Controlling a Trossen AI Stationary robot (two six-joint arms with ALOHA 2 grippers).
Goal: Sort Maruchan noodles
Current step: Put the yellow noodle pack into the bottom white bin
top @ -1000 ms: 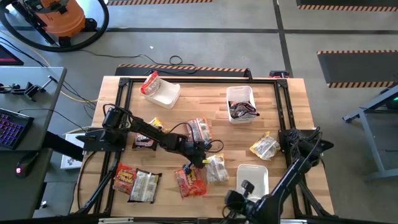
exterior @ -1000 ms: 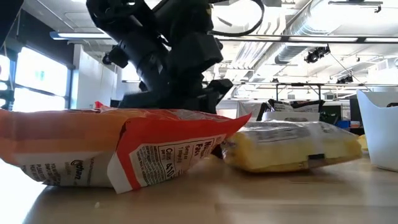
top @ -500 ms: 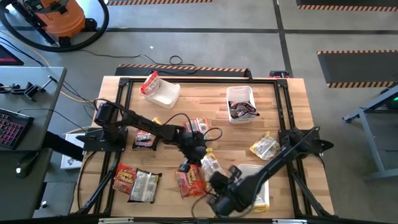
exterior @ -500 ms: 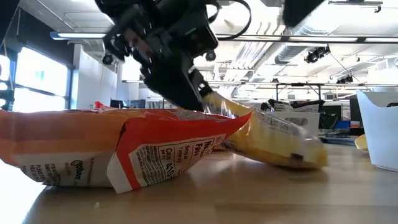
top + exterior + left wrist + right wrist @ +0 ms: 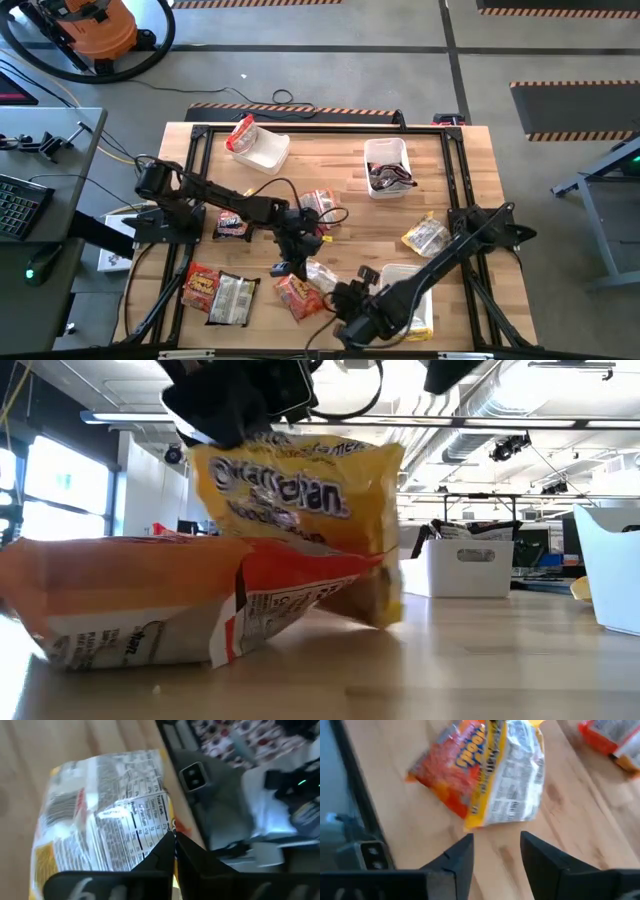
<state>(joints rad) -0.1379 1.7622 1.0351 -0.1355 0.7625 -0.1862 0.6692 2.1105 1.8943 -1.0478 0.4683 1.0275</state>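
Observation:
My left gripper (image 5: 292, 262) is shut on a yellow-white Maruchan noodle packet (image 5: 300, 500) that hangs near the table's front middle, also seen in the left wrist view (image 5: 100, 830). A red-orange packet (image 5: 150, 600) lies flat on the wood just in front of it (image 5: 298, 296). My right gripper (image 5: 495, 855) stands open low over the table, just right of these two packets (image 5: 348, 298), with nothing between its fingers. The right wrist view shows the yellow-white packet (image 5: 517, 775) ahead of it, beside the red-orange one (image 5: 447, 767). My left gripper pinches the yellow-white packet's upper edge (image 5: 165, 827) between its two shut fingers. The fingers come from above, slanting steeply off straight down. The packet hangs upright below them, printed face toward the table's near edge. Whether its lower end (image 5: 380, 615) touches the table, I cannot tell.
A white bin (image 5: 268, 150) with a red packet stands far left. Another bin (image 5: 388, 152) holds dark packets. A third bin (image 5: 412, 280) lies under my right arm. Loose packets lie near left (image 5: 218, 292), at centre (image 5: 320, 205), left of centre (image 5: 232, 226) and right (image 5: 425, 237).
My left gripper has risen and drawn a little toward the table's left, raising the yellow-white packet from lying flat to hanging upright. My right gripper has swung from over the near right bin toward the table's left, up to the packets.

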